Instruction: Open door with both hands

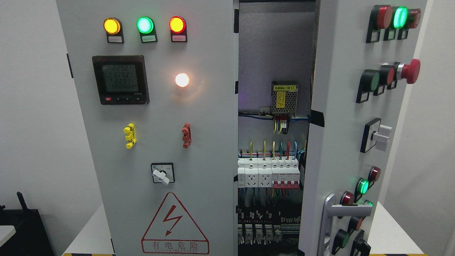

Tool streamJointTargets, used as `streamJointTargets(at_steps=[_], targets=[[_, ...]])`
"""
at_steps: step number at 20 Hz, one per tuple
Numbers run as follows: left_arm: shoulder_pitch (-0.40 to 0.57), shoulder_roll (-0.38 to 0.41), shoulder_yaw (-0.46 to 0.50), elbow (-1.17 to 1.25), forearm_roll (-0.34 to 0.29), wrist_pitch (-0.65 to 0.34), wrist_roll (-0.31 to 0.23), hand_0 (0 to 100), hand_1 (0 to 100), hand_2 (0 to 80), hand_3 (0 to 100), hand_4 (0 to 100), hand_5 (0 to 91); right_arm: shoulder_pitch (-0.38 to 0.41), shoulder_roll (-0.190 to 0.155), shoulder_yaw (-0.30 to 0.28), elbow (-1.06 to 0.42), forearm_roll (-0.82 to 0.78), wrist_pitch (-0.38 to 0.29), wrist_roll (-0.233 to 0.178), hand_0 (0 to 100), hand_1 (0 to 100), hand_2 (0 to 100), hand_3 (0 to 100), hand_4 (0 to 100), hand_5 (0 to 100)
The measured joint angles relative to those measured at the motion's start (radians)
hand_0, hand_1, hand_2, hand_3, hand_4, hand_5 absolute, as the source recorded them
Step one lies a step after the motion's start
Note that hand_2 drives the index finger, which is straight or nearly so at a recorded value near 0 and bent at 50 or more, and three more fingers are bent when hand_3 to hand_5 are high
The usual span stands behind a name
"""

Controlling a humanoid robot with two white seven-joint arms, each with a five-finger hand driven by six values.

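Head view: no robot hand and no arm shows anywhere, so hand pose, finger opening and any grasp cannot be told, and places cannot be referred to a hand; picture sides are used below.

Grey electrical cabinet (199,106) fills most of the view and stands on a white counter (89,234).

Left door (153,142), shut, faces the camera squarely. It carries:
- red-bordered warning triangle (175,224) with a lightning bolt, near the bottom
- digital meter (120,79), display lit
- three lit lamps along the top: amber (112,26), green (145,25), red-orange (177,24)
- rotary switch (162,173) with a white knob
- single white lamp (182,80), glowing, right of the meter
- yellow clip (129,136) and red clip (186,135), level with each other

Right door (341,124) stands swung open, its face turned obliquely toward the right. Its silver handle (334,217) sits low on the near edge. Lamps and buttons run down its face, among them a red mushroom button (410,71) and a white selector knob (381,137).

Opening between the doors shows the interior: a metal power supply (284,99) with a yellow label, coloured wires beneath it, then a row of white breakers and sockets (268,174), and darker terminal blocks at the bottom.

Dark object at the lower left edge (21,227); identity unclear.
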Motion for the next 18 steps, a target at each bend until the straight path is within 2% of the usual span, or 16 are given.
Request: streamJointTargets(at_steps=[12, 18], targets=[[0.001, -0.001, 0.000, -0.001, -0.002, -0.005, 0.005, 0, 0, 0.0, 0, 3, 0.0, 0.000, 0.000, 0.000, 0.000, 0.000, 0.000, 0.000, 0, 0, 0, 0, 0, 0], [0.059, 0.001, -0.016, -0.096, -0.005, 0.019, -0.048, 0, 0, 0.0, 0, 3, 0.0, 0.000, 0.000, 0.000, 0.000, 0.000, 0.000, 0.000, 0, 0, 0, 0, 0, 0]])
